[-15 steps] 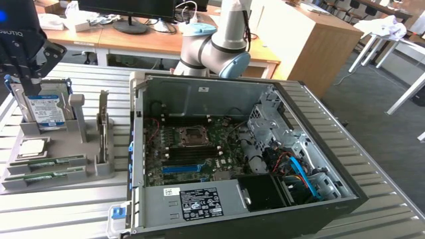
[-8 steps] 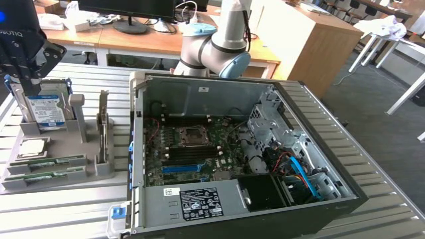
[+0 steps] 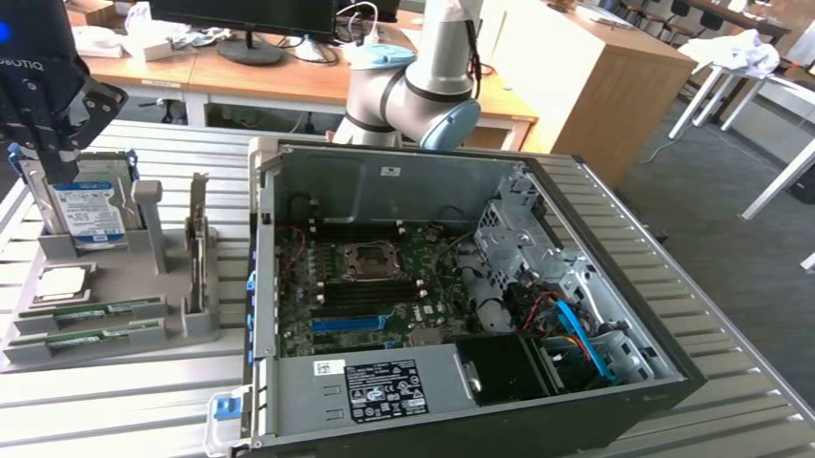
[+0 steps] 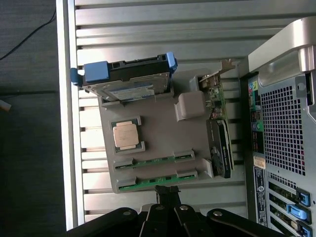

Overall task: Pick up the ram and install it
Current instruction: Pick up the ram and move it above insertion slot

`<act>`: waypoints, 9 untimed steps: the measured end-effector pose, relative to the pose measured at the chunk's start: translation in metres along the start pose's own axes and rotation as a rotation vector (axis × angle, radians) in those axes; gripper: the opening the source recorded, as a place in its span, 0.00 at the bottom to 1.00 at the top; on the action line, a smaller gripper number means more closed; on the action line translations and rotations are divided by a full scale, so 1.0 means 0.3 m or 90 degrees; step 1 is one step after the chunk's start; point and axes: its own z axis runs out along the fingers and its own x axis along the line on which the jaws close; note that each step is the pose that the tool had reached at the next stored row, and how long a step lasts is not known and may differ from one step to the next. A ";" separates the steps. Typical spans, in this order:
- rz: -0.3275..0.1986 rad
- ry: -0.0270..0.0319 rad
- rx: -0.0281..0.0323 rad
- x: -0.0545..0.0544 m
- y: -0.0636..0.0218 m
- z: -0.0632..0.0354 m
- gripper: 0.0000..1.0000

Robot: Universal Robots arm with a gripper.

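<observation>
Exterior view shows your end effector (image 3: pixel 36 143) raised above the grey holder (image 3: pixel 114 355), well clear of everything set in it. Its fingers are pressed together with nothing between them. From the wrist view, the same closed end effector (image 4: pixel 168 191) lines up with one long edge of the holder (image 4: pixel 158 133), just off the outer ram stick (image 4: pixel 158 180).

The ram sits in the holder, not yet picked up. You have two green sticks there, each standing on its long edge in its own slot, side by side and parallel along one edge of the holder. The outer ram stick (image 3: pixel 87 337) is in the slot at the very edge. The inner ram stick (image 3: pixel 95 311) sits just beside it, toward the holder's middle.

Further into the holder, next to the inner ram stick, a square processor chip (image 3: pixel 61 282) lies flat in a shallow recess. At the opposite end of the holder from the ram, a hard drive (image 3: pixel 84 215) with blue side rails stands upright in a cradle. An expansion card (image 3: pixel 198 239) with a metal bracket stands upright along the holder's side nearest the computer case (image 3: pixel 382 176).

That case lies open just beside the holder on the slatted metal worktop (image 3: pixel 128 420), with its motherboard (image 3: pixel 369 286) facing up. The robot arm (image 3: pixel 433 86) rises behind the case, on the side away from the exterior camera.
</observation>
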 end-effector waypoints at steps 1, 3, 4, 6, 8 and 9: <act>0.000 0.0000 0.0000 0.000 0.000 0.000 0.10; -0.005 0.0003 0.0002 0.000 0.000 0.000 0.10; -0.009 0.0005 0.0003 0.000 0.000 0.000 0.10; -0.024 0.0012 0.0005 0.000 0.000 0.000 0.10; -0.044 0.0020 0.0009 0.000 0.000 0.000 0.10; -0.054 0.0024 0.0011 0.000 0.000 0.000 0.10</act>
